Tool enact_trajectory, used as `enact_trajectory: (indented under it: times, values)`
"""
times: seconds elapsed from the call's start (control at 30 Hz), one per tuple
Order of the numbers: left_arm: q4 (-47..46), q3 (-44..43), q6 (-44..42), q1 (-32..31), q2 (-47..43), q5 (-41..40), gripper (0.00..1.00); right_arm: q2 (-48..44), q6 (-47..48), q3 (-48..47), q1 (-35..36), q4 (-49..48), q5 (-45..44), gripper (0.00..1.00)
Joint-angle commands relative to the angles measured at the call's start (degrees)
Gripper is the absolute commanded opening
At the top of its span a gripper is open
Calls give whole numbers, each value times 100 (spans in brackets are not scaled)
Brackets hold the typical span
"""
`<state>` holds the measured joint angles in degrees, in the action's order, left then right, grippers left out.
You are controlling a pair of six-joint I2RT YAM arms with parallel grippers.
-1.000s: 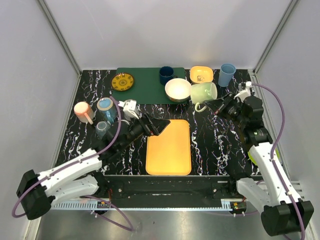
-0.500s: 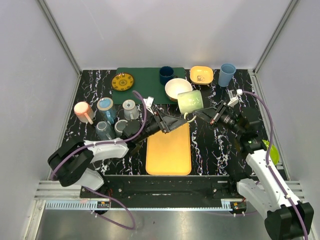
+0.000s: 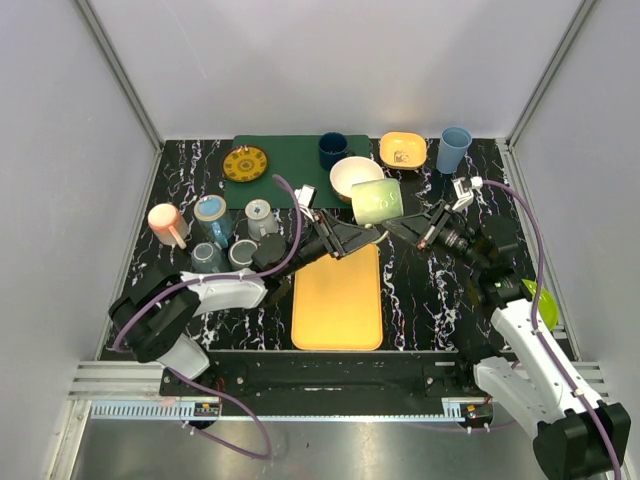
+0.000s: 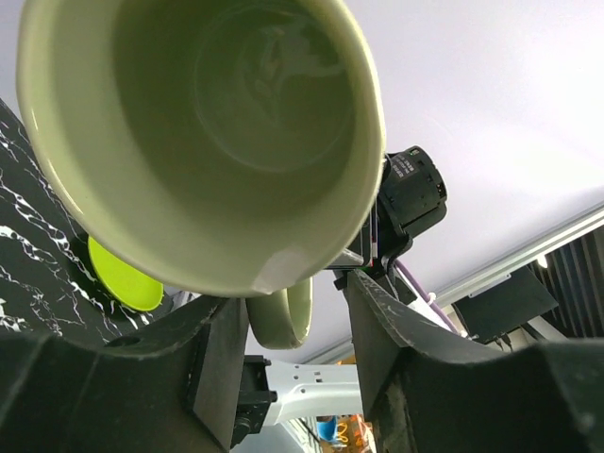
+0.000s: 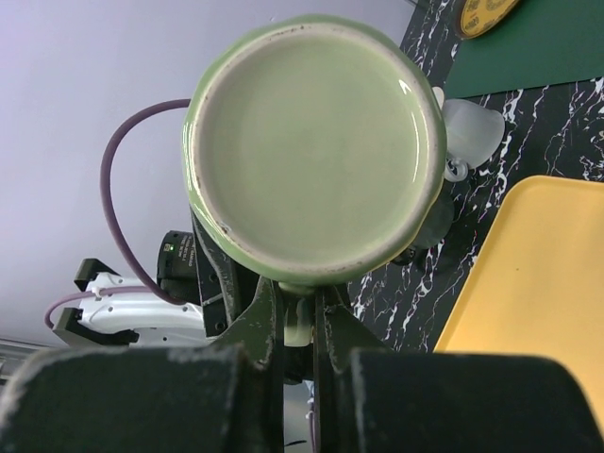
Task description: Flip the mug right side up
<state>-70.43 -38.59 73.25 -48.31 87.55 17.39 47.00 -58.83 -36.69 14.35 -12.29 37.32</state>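
Your left gripper has just reached the mug, jaws narrowing, grip unclear; your right gripper pinches the handle, so a handover looks likely.

The left arm and right arm match: white moulded links between black cylindrical joints. A purple cable loops loosely along each one. The left tool has chunky matte black fingers, edges scuffed pale.

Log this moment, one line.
green mug: aloft, sideways | right gripper: shut on it | left gripper: closing around its handle
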Motion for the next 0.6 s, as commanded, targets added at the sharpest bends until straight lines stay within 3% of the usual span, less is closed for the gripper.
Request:
enact_trajectory:
  times: [0.0, 0.33, 0.57]
  values:
    - [-1279, -351, 259, 50, 139, -33, 48, -95, 231, -128, 200, -459, 364, 0]
    - [-2236, -325, 830, 208, 307, -166, 47, -314, 714, 109, 261, -291, 767, 0]
    - [-2422, -246, 971, 279, 228, -192, 43, -508, 838, 311, 261, -308, 891, 0]
